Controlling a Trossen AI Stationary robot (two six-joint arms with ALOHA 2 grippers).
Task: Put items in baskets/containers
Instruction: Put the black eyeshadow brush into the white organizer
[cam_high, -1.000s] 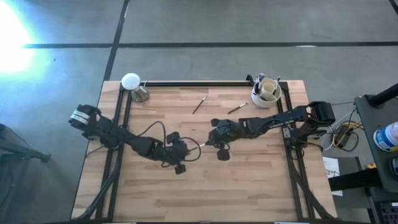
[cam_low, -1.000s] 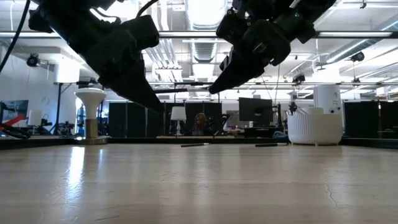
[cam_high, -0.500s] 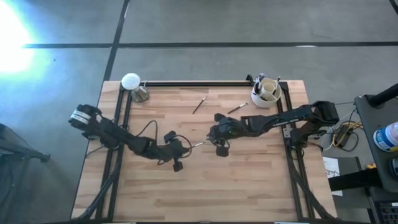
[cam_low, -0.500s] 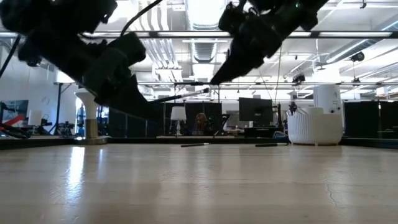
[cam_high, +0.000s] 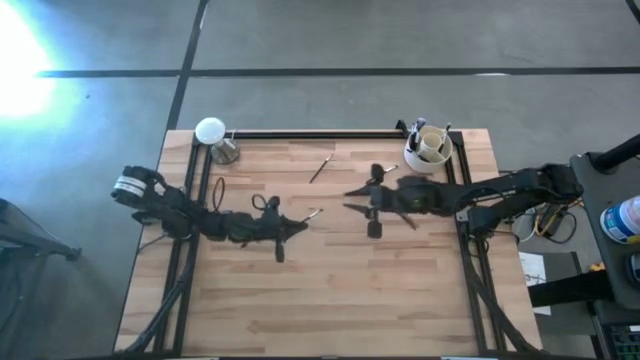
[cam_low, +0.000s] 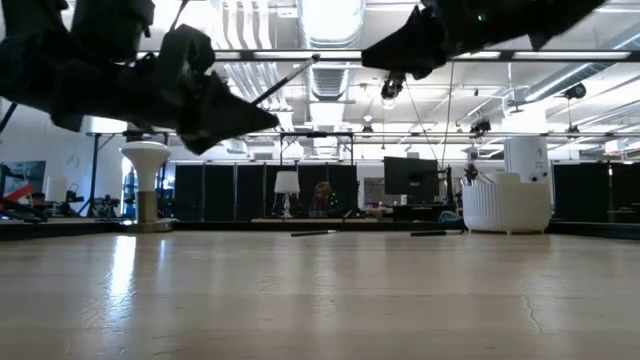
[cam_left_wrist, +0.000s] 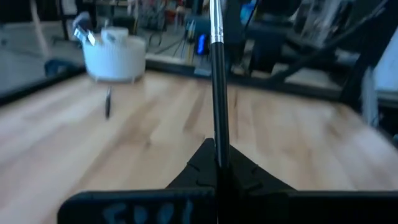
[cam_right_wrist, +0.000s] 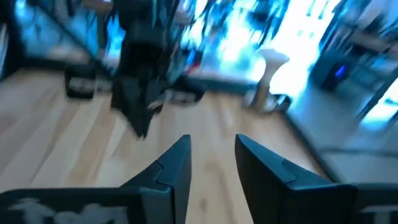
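Fingers of your left gripper (cam_high: 300, 222) pinch a makeup brush (cam_left_wrist: 217, 93) mid-frame; your right gripper (cam_high: 350, 199) fingers stand apart, empty.

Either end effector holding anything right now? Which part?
Left end effector is shut on a brush, gripping one end of its handle. Right end effector is open, holding nothing.

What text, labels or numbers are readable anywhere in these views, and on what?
None can be read.
Left hand, shut on a thin dark-handled makeup brush: pale markings on the dark bar at its base, too blurred to read.
Right hand, open and empty: pale markings on its dark base bar, too blurred to read.
Round cream-white cup: no lettering shows.
Light wooden table: no lettering shows.
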